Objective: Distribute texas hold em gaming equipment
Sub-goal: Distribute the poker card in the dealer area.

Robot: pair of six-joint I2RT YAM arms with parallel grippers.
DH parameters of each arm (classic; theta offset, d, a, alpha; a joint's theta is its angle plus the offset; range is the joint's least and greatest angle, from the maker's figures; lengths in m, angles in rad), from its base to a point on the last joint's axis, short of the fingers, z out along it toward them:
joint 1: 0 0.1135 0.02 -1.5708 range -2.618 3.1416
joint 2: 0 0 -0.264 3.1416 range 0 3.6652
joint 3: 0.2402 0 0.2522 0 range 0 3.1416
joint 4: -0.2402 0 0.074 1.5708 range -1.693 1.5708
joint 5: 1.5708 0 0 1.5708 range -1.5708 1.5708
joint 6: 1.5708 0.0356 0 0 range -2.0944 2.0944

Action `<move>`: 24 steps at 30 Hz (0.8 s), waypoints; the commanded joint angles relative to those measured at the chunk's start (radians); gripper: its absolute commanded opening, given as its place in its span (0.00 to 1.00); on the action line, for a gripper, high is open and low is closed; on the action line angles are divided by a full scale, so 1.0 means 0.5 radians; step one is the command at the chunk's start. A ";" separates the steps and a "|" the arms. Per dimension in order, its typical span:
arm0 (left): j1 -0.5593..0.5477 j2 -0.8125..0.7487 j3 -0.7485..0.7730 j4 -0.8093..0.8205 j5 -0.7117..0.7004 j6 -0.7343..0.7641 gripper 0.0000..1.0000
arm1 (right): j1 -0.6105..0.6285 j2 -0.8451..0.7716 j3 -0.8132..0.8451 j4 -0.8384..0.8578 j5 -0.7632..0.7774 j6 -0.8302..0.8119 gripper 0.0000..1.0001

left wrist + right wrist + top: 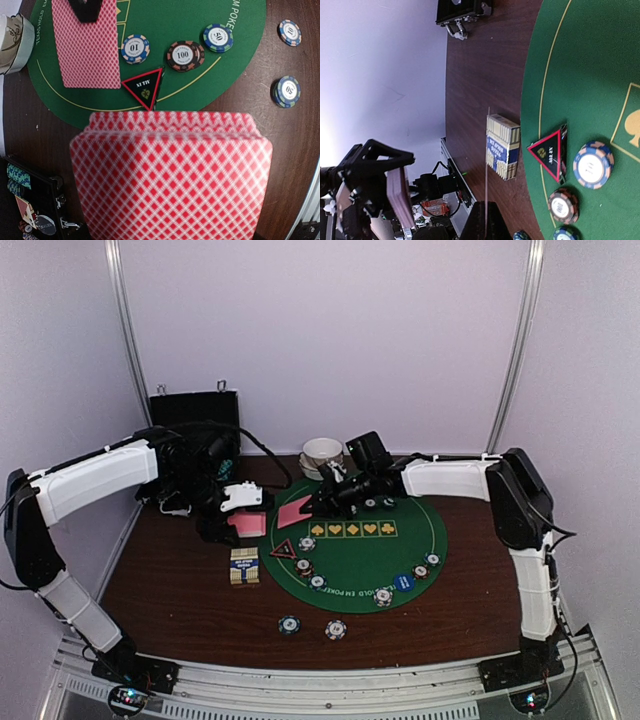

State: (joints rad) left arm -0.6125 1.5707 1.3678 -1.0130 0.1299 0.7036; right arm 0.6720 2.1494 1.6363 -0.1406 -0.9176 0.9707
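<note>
My left gripper (236,516) is shut on a deck of pink-backed playing cards (170,175), held above the brown table left of the green mat (400,530). The deck hides its fingers in the left wrist view. My right gripper (318,504) is shut on a single card (294,510) over the mat's left edge. That card (486,165) shows edge-on between the fingers (495,220). A red-rimmed triangle marker (143,87) lies at the mat's edge beside striped poker chips (185,55). More chips (312,627) lie on the table and mat.
A blue and cream card box (244,566) lies left of the mat. A white bowl (322,452) stands at the back, and a black case (195,410) stands open at the back left. Two chips (287,91) sit on bare wood near the front.
</note>
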 commanded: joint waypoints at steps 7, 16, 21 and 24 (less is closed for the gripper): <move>0.013 -0.050 -0.005 0.035 0.009 -0.019 0.05 | 0.050 0.480 0.512 -0.148 0.147 -0.099 0.00; 0.013 -0.027 0.001 0.036 0.019 -0.036 0.04 | 0.091 0.795 0.899 -0.192 0.139 -0.041 0.00; 0.013 -0.033 -0.009 0.038 0.022 -0.042 0.04 | 0.097 0.874 1.014 -0.239 0.168 -0.068 0.04; 0.013 -0.031 -0.009 0.038 0.018 -0.042 0.04 | 0.093 0.875 1.032 -0.333 0.211 -0.151 0.24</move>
State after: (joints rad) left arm -0.6125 1.5703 1.3636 -1.0138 0.1303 0.6930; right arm 0.7143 2.5759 2.1128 -0.2512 -0.8486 0.9401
